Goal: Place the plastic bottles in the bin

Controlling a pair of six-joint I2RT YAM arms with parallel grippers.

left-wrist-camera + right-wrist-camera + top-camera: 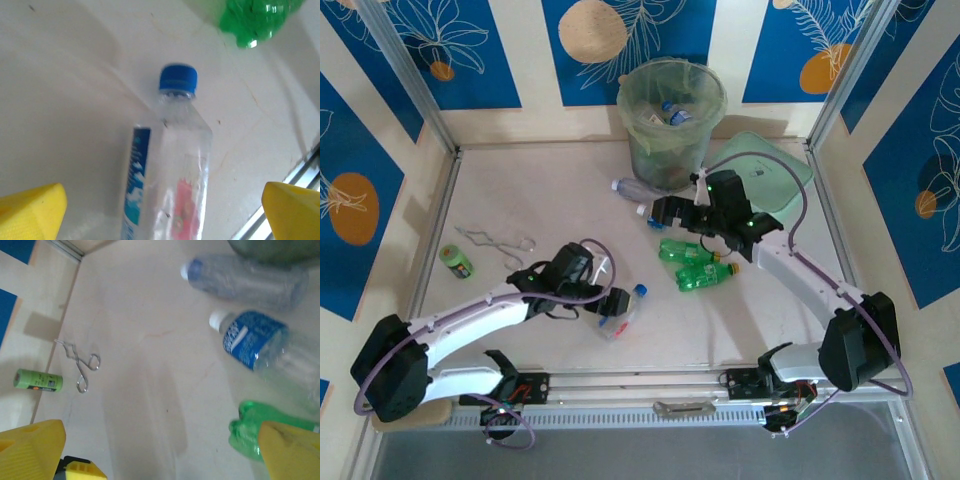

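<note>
Grasp step: left gripper (162,212) and right gripper (162,450) gape empty. The left frames the clear blue-capped plastic bottle (167,150) at lower centre, so closing should come next.

my left arm (470,315) stretches low toward the right, my left gripper (617,303) at its end with jaws spread wide. my right arm (810,275) bends back leftward, my right gripper (665,212) gaping too, yellow fingers (30,447) far apart.

Glossy clear plastic bottle (167,165), matt table (60,100)
</note>
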